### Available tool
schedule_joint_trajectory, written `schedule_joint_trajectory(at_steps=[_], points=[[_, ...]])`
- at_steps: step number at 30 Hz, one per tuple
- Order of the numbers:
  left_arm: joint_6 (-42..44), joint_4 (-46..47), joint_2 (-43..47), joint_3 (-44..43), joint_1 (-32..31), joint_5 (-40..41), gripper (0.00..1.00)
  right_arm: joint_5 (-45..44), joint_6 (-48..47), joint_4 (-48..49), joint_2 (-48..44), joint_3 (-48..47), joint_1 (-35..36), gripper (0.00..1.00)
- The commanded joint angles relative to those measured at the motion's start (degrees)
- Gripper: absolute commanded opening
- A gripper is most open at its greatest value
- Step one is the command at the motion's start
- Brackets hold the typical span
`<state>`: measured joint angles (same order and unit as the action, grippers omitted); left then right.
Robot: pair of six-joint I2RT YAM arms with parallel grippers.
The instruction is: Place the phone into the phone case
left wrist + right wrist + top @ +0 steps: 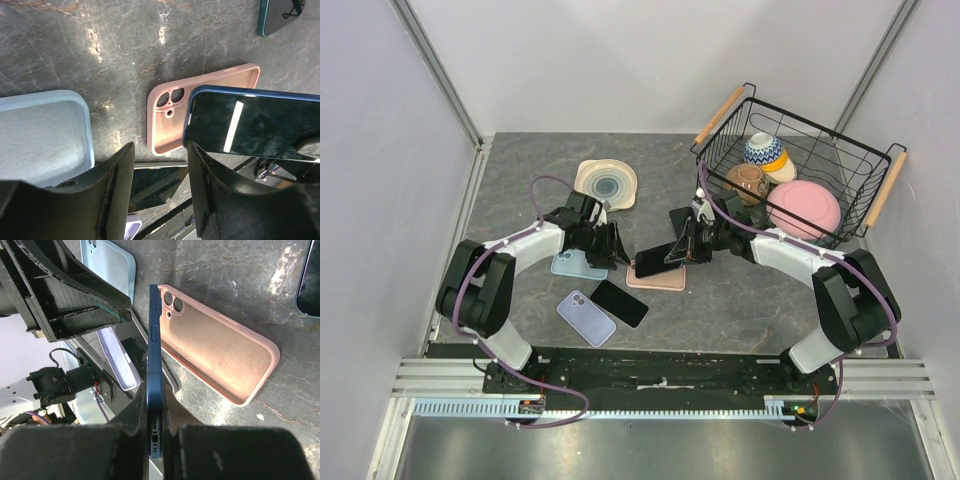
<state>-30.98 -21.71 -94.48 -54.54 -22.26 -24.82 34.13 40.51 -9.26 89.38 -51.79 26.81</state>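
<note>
Pinching the blue phone [153,365], your right gripper [156,410] holds it over the pink case [220,360]; your left gripper [160,160] is spread.

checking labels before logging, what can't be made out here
- Top external: pink case mostly covered by the phone held above it.
- Left wrist: light blue case cut by the frame edge and the left fingers.
- Right wrist: phone seen edge-on, screen hidden.
</note>
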Motion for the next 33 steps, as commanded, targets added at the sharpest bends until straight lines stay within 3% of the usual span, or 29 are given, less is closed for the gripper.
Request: schedule_joint_trajectory(at_steps=[1,19,33], points=[[-2.5,5.2,-0.3,1.6,-0.2,-2.9,0.52,3.0,4.0,7.0,1.4,1.6,0.5,0.0],[-5.8,12.6,-4.0,5.0,-1.5,-4.3,0.52,0.0,8.8,16.5,4.8,10.3,1.0,0.0],[-4.5,12.5,-6.3,3.0,-3.2,-6.3,0.51,-3.9,6.1,19.5,13.2,12.7,3.5,0.0]])
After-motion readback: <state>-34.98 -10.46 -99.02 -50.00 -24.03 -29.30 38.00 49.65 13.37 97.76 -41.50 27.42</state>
